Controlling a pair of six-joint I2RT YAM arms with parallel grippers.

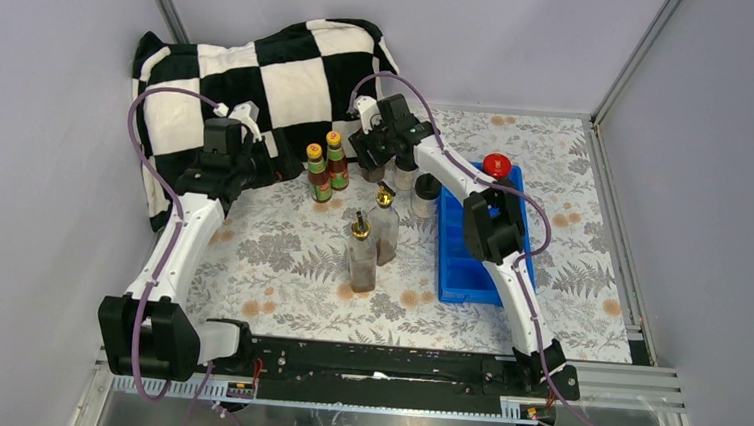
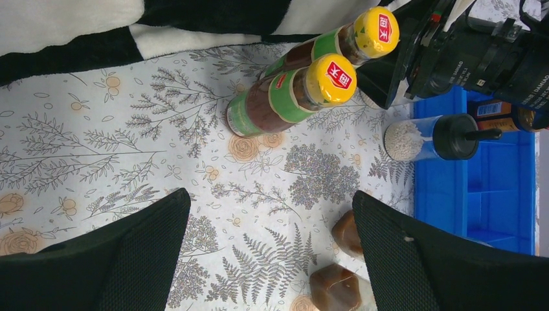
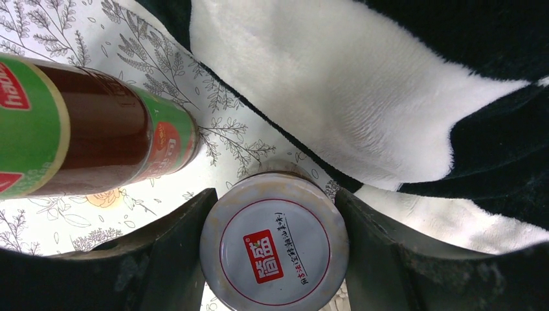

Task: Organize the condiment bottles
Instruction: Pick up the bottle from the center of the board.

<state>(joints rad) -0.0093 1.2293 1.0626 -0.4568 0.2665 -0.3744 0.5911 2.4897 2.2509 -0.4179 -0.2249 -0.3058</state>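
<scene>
my right claw [image 3: 273, 214] is down over the white-lidded jar [image 3: 274, 253]. one finger sits on each side of the lid and both look to be against it, so the claw is closed on the jar, partway open. the jar is right at the edge of the checked blanket [image 1: 293, 67], just right of the two sauce bottles [image 1: 322, 172]. i cannot tell whether it is resting on the bench [image 1: 280, 256] or lifted off it.

my left claw [image 2: 270, 201] hangs spread wide with nothing in it, over bare bench to the left of the sauce bottles.

the two spouted bottles [image 1: 371, 243] stand close together mid-bench, nearer me than the sauce bottles. a shaker [image 1: 425, 194] stands on the bench just beside the left wall of the blue tray [image 1: 469, 280]. the red-lidded jar [image 1: 497, 166] stands in the tray's far end.
</scene>
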